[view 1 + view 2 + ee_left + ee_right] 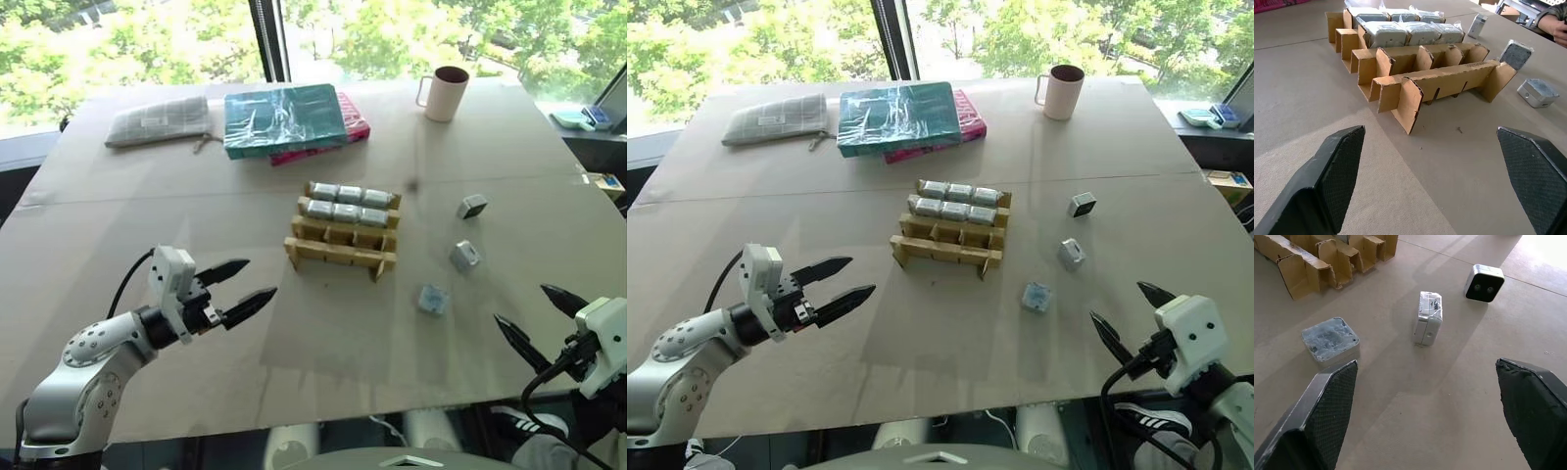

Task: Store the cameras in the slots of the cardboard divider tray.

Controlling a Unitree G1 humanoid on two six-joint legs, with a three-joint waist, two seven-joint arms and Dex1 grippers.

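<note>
Left gripper (235, 289) is hovering over the near-left worktop (118, 225), fingers spread wide, grasping nothing, pointing toward the tray. Far left a grey checked pouch (159, 119) is lying flat, next to it a teal plastic-wrapped box (284, 117) sitting on a pink one (355, 127).

Cardboard divider tray (343, 235) is sitting mid-worktop: two far rows are holding six wrapped cameras (349, 194), three each; the one near row is standing empty. Thin card, light, probably sliding or tipping if bumped, so insertions are needing a straight drop, no side push.

Right of the tray three loose cameras are waiting, well apart from each other: far camera (471, 206) showing its dark lens face in the right wrist view, middle camera (464, 256) standing on edge, near camera (433, 299) lying flat. Looking like shiny film wrap on at least two, hard to say for the far one. Small rigid boxes, light, likely slippery in wrap; best pinching across two flat opposite sides, off the lens. A pink mug (445, 93) is standing at the far edge.

Right gripper (542, 315) is hanging near-right, fingers fully apart, empty, closest to the near camera.
</note>
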